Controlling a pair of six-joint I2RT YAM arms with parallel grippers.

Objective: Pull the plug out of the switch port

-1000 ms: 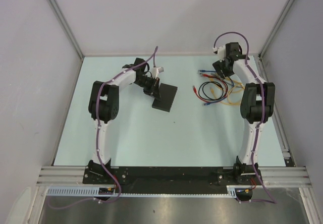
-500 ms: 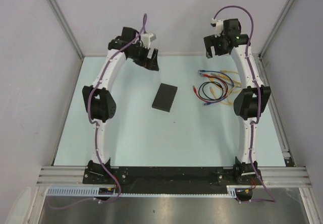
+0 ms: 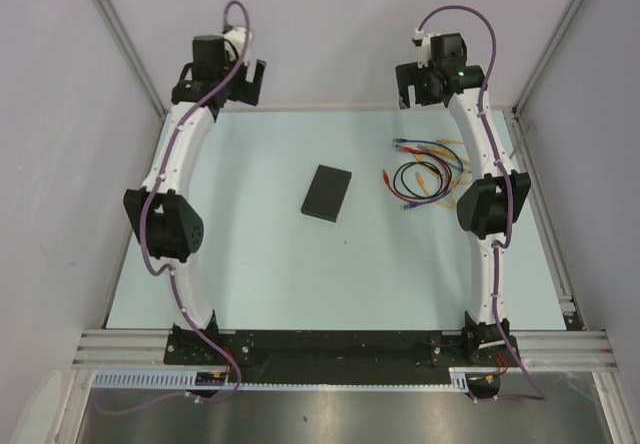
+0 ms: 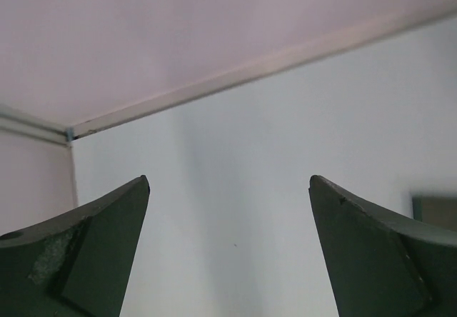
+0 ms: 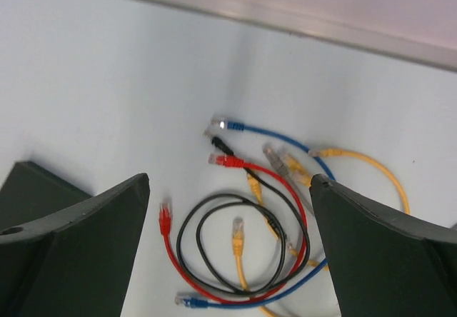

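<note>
The switch (image 3: 327, 193), a flat matte-black box, lies by itself in the middle of the table, and in the top view no cable runs into it. Its corner shows at the lower left of the right wrist view (image 5: 32, 188). A loose pile of patch cables (image 3: 425, 174) with plugs on their ends lies to its right; which of these plugs is the task's plug I cannot tell. My left gripper (image 3: 248, 86) hangs high by the back wall, open and empty (image 4: 228, 181). My right gripper (image 3: 418, 94) is raised above the cables, open and empty (image 5: 230, 178).
In the right wrist view the pile holds red (image 5: 166, 220), black (image 5: 235, 203), blue (image 5: 271, 130) and yellow (image 5: 239, 242) cables. The back wall's foot (image 4: 250, 71) runs just behind both grippers. Side walls close in the table on the left and right.
The left gripper has let go by the switch, opened and risen to the back left corner. The right gripper has opened fully and lifted off the cable pile.
</note>
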